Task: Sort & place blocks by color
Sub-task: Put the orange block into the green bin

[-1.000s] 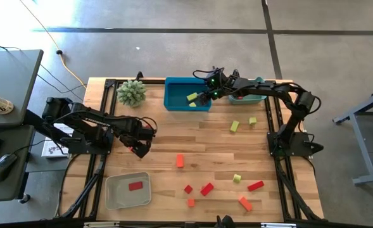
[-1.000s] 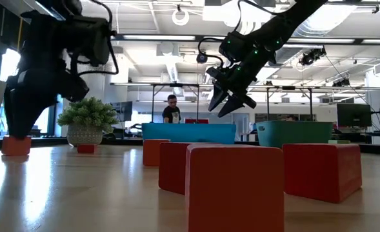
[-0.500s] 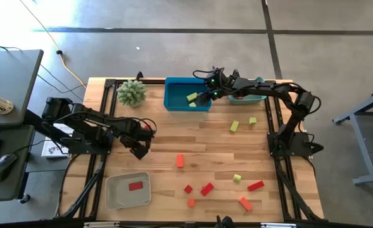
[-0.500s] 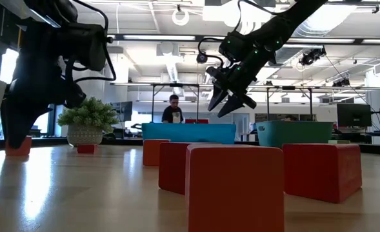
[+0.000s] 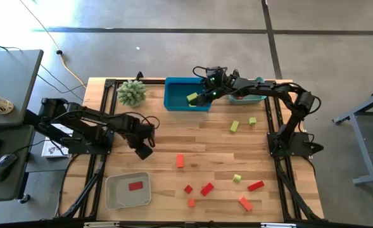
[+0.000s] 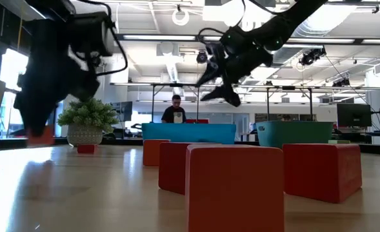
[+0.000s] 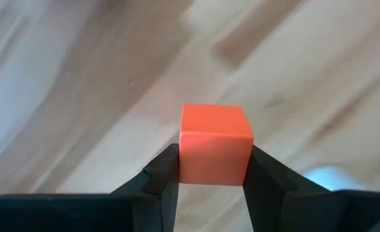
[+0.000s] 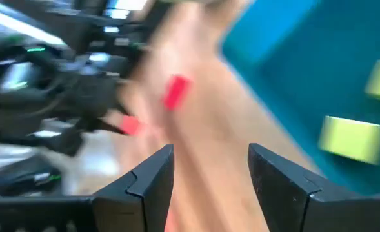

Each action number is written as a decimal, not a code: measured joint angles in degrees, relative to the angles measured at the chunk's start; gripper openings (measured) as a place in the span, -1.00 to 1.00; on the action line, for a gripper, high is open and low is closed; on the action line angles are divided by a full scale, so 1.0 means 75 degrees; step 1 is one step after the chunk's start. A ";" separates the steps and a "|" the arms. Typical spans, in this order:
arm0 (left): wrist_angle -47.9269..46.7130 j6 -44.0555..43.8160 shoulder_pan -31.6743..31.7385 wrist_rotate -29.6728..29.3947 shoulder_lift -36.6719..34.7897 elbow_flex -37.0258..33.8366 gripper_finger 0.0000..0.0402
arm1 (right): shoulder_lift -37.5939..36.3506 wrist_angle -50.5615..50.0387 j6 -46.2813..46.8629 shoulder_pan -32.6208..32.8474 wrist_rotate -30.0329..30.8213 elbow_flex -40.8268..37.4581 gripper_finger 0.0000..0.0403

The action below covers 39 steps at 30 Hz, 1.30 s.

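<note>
**Carrying an orange cube while the blue tray receives yellow-green pieces**

An orange cube is held between the closed fingers of the left gripper, clear of the table, at about nine o'clock from the table's centre. The grey tray, with one red block in it, lies at roughly seven o'clock. Which tray is meant for orange cannot be told.

The right gripper hangs over the blue tray at twelve o'clock, its fingers spread and empty. Two yellow-green blocks are seen inside that tray. A teal tray sits just beyond, at one o'clock.

The step in hand is judged to be transport on the left and release completed on the right. Loose pieces are scattered from three to six o'clock: yellow-green blocks, red bars and orange pieces.

The next move calls for the orange cube to be carried up to the right gripper by the blue tray, most likely to be handed over.
</note>
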 joint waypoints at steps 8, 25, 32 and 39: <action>0.1584 0.0314 0.0957 0.0985 -0.0675 0.0002 -0.44 | 0.0000 0.2079 0.0380 0.0352 -0.1794 0.0005 -0.08; 0.6188 -0.1267 0.2551 0.2733 -0.1182 0.0003 -0.44 | 0.0000 0.6305 -0.1248 0.0980 -0.2000 0.0006 -0.08; 0.7725 -0.2213 0.2930 0.2490 -0.1182 0.0003 -0.44 | 0.0000 0.6632 -0.2839 0.1174 -0.1386 0.0006 -0.08; 0.8582 -0.2745 0.3261 0.2156 -0.1182 0.0003 -0.44 | 0.0000 0.6581 -0.3441 0.1155 -0.1063 0.0006 -0.08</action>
